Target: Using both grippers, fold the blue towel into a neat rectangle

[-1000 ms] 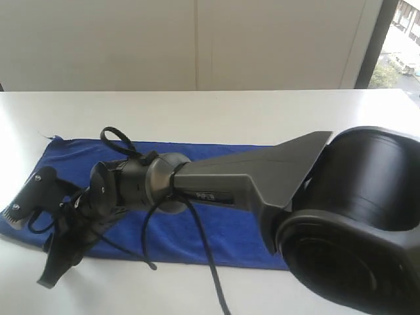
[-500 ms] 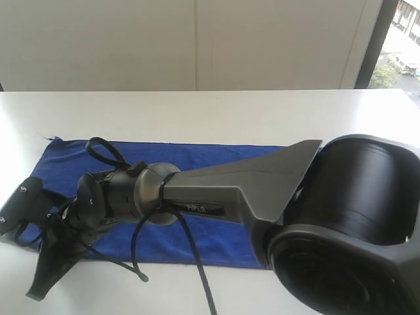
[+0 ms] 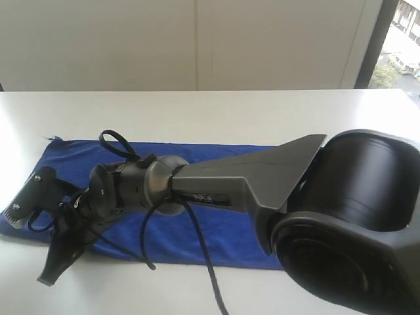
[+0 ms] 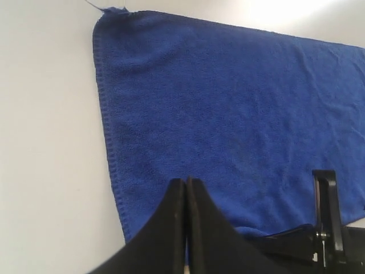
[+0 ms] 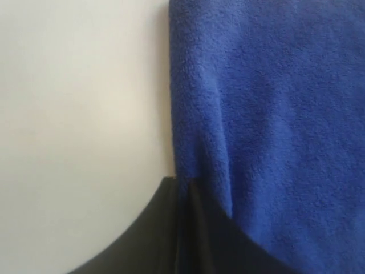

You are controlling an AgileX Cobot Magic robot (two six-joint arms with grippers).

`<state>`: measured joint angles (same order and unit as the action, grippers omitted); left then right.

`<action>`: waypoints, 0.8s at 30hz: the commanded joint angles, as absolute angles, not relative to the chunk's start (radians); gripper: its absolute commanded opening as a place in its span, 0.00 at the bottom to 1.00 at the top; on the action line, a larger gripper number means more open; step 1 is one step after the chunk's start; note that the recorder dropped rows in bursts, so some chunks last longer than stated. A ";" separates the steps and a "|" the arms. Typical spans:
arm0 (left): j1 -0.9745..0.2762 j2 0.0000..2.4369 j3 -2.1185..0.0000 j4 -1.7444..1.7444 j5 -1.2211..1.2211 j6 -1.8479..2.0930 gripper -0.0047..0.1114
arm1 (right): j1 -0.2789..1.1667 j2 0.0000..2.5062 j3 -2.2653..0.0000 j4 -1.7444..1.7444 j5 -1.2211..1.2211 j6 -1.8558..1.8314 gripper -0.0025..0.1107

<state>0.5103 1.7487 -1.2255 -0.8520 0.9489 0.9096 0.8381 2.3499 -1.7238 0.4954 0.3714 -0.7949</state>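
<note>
Blue towel (image 5: 274, 114) hem meets the right gripper (image 5: 181, 185) at its tips. The jaws are pressed together and a raised crease in the cloth runs down into them, so it appears to have the edge pinched. The left gripper (image 4: 186, 182) also has its jaws closed tight, with the tips over the cloth just inside one edge, near a corner. Whether any cloth is caught between them I cannot tell.

Outward from there, the towel lies flat as a long strip on the white surface (image 3: 216, 111), with a loose thread (image 4: 97, 5) at the other corner of that short side. In the exterior view one arm (image 3: 230, 187) stretches across the towel toward its left end and hides much of the middle.

The step in hand looks like securing an end before carrying it over. Done well, both grippers bite at matching depth, lift only enough to clear the cloth, travel at equal pace, and lay hem on hem so the corners meet squarely.
</note>
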 commanded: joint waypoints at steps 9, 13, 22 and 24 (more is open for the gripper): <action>0.512 1.736 -1.218 -0.875 0.938 0.920 0.04 | 0.734 2.293 -1.806 0.525 0.447 -0.642 0.02; 0.512 1.736 -1.218 -0.875 0.950 0.920 0.04 | 0.670 2.297 -1.816 0.525 0.394 -0.624 0.02; 0.512 1.736 -1.217 -0.873 0.987 0.917 0.04 | 0.574 2.389 -1.816 0.523 0.413 -0.531 0.07; 0.512 1.738 -1.217 -0.873 1.030 0.917 0.04 | 0.570 2.392 -1.816 0.523 0.417 -0.526 0.16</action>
